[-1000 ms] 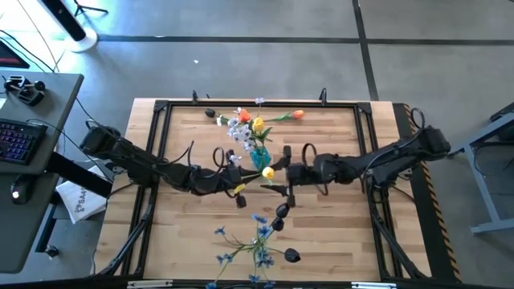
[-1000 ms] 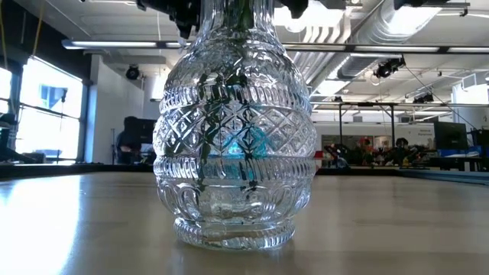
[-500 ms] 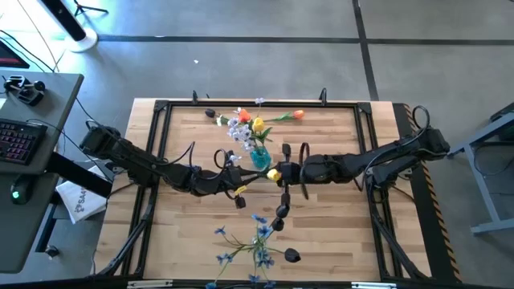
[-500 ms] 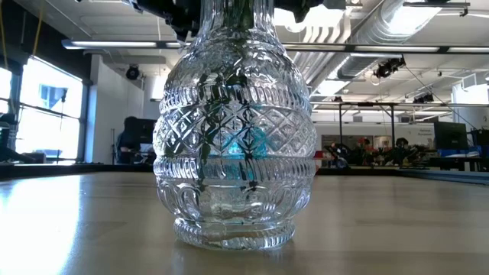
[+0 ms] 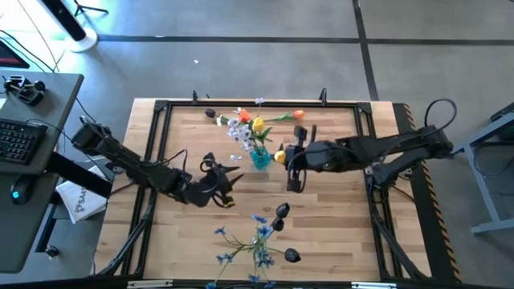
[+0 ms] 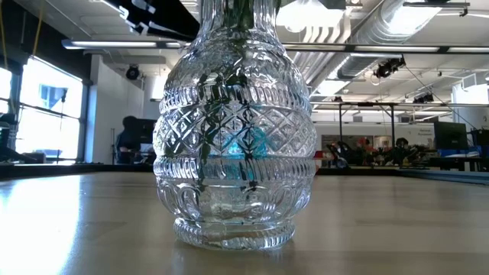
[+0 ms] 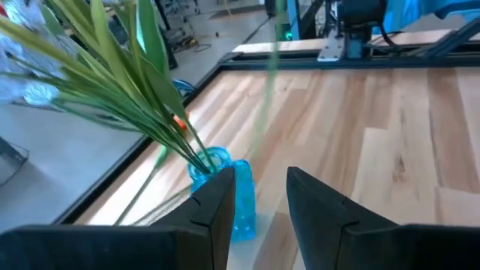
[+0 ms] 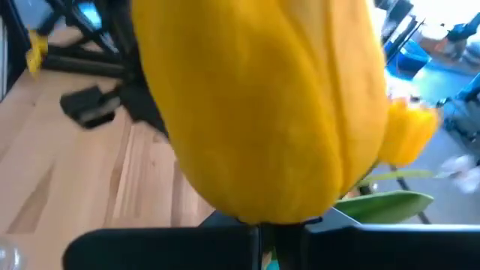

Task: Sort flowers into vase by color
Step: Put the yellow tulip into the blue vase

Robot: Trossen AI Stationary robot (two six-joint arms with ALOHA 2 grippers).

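Tulip (image 5: 279, 155), yellow, pinched in right pincer (image 5: 286, 157) beside vase (image 5: 260, 158).
Several flowers already in vase; blue sprays (image 5: 255, 239), dark buds (image 5: 280, 212) in another, clear vase. Left pincer (image 5: 227, 183) slightly spread, empty.

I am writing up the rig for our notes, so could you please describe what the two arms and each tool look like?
Both arms are dark, nearly black, and slender, built of jointed segments with black cables looping beside them. The left tool has two matte black, blocky fingers with angled faces. The right tool is equally dark. A small yellow mark shows on the left one.
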